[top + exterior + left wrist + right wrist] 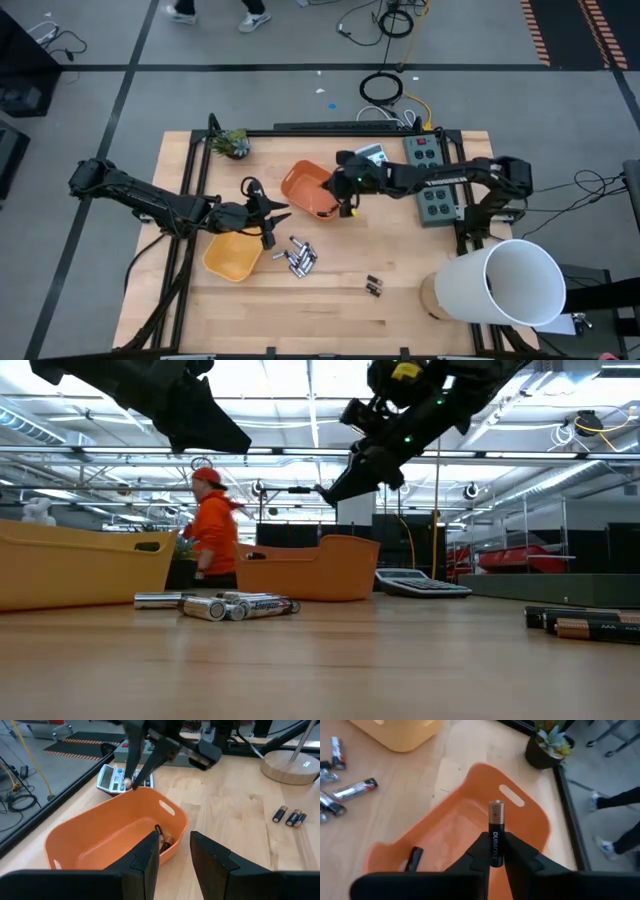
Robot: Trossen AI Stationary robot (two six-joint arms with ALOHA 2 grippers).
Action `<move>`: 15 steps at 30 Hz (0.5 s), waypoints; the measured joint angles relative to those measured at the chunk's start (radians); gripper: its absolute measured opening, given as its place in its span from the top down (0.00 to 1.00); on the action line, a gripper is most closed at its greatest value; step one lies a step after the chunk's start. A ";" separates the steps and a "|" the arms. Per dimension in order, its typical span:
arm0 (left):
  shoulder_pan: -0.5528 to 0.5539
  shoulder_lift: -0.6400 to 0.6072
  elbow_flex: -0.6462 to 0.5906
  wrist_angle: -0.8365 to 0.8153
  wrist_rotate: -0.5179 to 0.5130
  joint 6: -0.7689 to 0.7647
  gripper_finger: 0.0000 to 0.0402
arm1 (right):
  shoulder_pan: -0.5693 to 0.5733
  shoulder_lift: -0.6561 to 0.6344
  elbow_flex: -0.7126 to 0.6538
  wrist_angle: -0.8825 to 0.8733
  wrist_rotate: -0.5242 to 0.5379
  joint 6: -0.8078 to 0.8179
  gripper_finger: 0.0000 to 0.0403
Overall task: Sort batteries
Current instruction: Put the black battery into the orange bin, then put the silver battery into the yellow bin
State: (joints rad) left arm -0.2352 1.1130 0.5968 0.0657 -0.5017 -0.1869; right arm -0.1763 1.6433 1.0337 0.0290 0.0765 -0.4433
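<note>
My right gripper [347, 203] hangs over the orange bin [308, 190], shut on a thin dark battery with a coppery end [496, 832]. Two more dark batteries lie on the bin's floor. My left gripper [275, 215] is open with nothing between its fingers [174, 852]; it hovers between the orange bin and the yellow bin [233, 255]. Several silvery-grey batteries [298, 257] lie in a loose heap on the table beside the yellow bin. A few dark batteries [374, 286] lie farther right. My right gripper pinches the dark battery between its two fingers by the black lower half [495, 851]. The fingers lie along the battery, and its coppery end [496, 811] sticks out past the fingertips. The battery is lifted clear above the orange bin's inside.
A calculator [372, 155] and grey power strips [430, 180] lie behind the orange bin. A potted plant [233, 143] stands at the far left corner and a white lamp shade [510, 285] at the near right. A person in orange [212, 525] is in the room beyond.
</note>
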 joint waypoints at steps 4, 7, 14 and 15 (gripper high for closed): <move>0.000 0.000 0.000 -0.008 0.034 -0.031 0.70 | -0.008 0.039 0.060 -0.029 -0.038 0.041 0.80; 0.000 0.000 0.000 -0.028 0.109 -0.072 0.70 | -0.016 0.052 0.076 -0.050 -0.055 0.044 0.72; -0.031 0.001 0.000 -0.149 0.209 -0.124 0.70 | -0.011 0.008 0.109 -0.225 -0.026 0.066 0.56; -0.043 0.007 0.000 -0.153 0.219 -0.130 0.69 | -0.002 -0.012 0.109 -0.248 -0.067 0.063 0.55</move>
State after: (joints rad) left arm -0.2784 1.1198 0.5968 -0.0877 -0.2829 -0.3166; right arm -0.1781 1.6313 1.1431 -0.2187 0.0092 -0.3802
